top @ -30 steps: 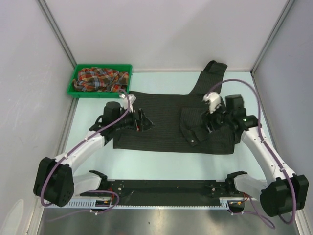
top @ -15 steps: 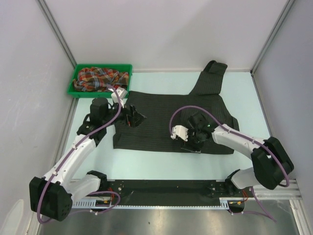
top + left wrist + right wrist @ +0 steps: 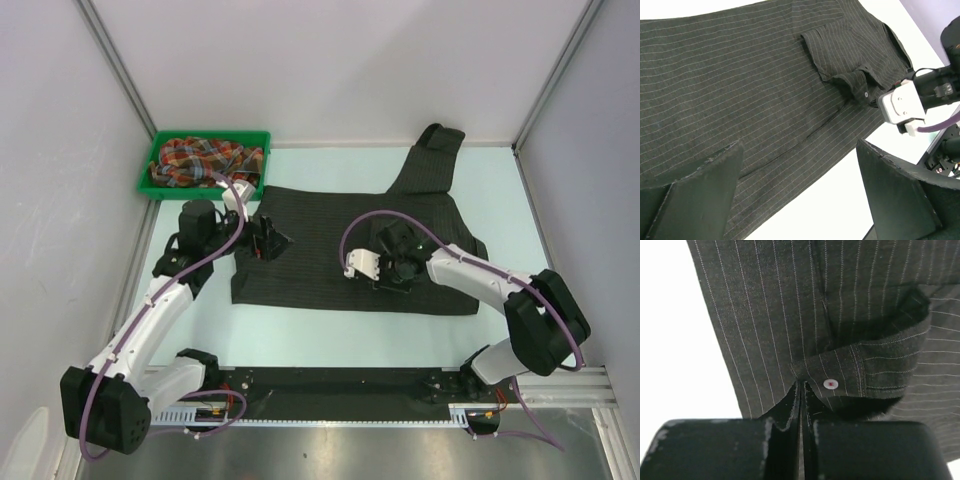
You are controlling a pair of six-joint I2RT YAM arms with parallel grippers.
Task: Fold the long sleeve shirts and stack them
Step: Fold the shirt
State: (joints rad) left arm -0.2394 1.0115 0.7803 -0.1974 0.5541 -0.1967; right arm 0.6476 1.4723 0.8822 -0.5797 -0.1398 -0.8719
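Note:
The black pinstriped long sleeve shirt (image 3: pixel 320 235) lies spread flat on the table, one sleeve folded across its right half. My right gripper (image 3: pixel 385 277) is down at the near edge of that sleeve. Its fingers are shut (image 3: pixel 801 385) on the edge of the cuff (image 3: pixel 870 372), beside a white button (image 3: pixel 830 384). My left gripper (image 3: pixel 270 243) hovers open over the shirt's left part, its fingers (image 3: pixel 700 190) wide apart with nothing between them. The plaid long sleeve shirt (image 3: pixel 205 160) lies crumpled in the green bin.
The green bin (image 3: pixel 210 134) stands at the back left corner against the wall. Another part of the black shirt (image 3: pixel 432 155) runs up toward the back wall at the right. White walls close in the table on three sides.
My right arm moved slightly to the left, came down on the sleeve cuff and shut. The left arm drew back slightly to the left, still open.

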